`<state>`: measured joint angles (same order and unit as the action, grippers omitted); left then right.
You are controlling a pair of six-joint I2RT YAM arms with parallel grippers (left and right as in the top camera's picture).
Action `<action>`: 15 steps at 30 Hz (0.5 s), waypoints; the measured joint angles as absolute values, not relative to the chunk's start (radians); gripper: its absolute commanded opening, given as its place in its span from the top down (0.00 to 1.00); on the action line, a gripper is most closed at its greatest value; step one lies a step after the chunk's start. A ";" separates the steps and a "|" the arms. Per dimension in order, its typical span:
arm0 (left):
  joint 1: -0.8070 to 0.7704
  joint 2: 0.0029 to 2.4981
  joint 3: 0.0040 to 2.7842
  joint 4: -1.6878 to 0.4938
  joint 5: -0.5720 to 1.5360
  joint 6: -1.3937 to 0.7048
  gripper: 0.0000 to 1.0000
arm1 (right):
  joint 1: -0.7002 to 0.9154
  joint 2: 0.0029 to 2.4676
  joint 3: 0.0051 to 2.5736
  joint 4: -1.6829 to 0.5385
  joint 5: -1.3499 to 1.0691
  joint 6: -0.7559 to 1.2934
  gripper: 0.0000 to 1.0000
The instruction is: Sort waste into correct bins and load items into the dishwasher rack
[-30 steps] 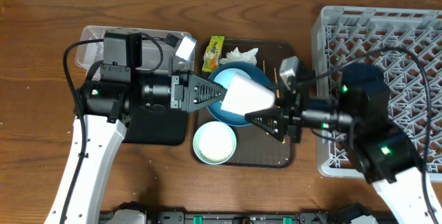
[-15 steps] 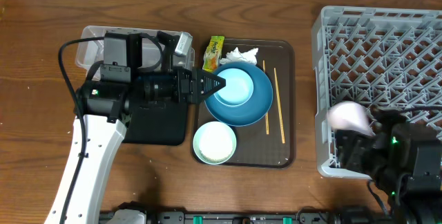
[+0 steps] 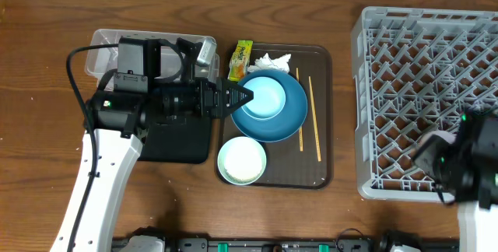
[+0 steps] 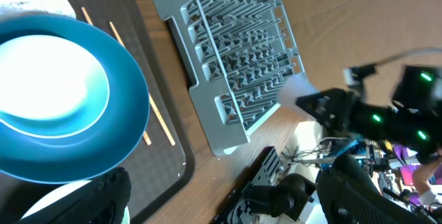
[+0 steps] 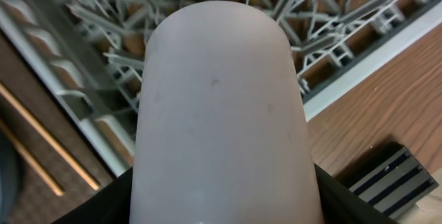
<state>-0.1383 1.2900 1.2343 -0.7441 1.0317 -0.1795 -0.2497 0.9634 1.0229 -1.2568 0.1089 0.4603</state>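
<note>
Right gripper [image 3: 445,152] clamped on pink cup [image 5: 219,106], held above near edge of grey rack [image 3: 420,50] (rack wall and bare table [image 5: 387,110] both show past it in the wrist view). Risk: let go here and cup may catch the wall and roll off onto the table, or land crooked in the grid. Left gripper [image 3: 237,99] spread wide, empty, high above big blue bowl [image 3: 292,120], well clear of it.

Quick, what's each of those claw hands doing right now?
Left end effector: open, holding nothing.
Right end effector: closed, holding the pink cup.
</note>
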 measured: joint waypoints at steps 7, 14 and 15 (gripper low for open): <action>-0.138 1.290 1.234 -0.745 1.032 -0.179 0.11 | -0.249 1.176 1.023 -1.158 0.045 0.424 0.31; -0.138 1.290 1.234 -0.760 1.032 -0.180 0.11 | -0.249 1.248 1.023 -1.166 -0.016 0.406 0.11; -0.138 1.290 1.234 -0.762 1.032 -0.180 0.11 | -0.249 1.246 1.023 -1.166 -0.023 0.406 0.12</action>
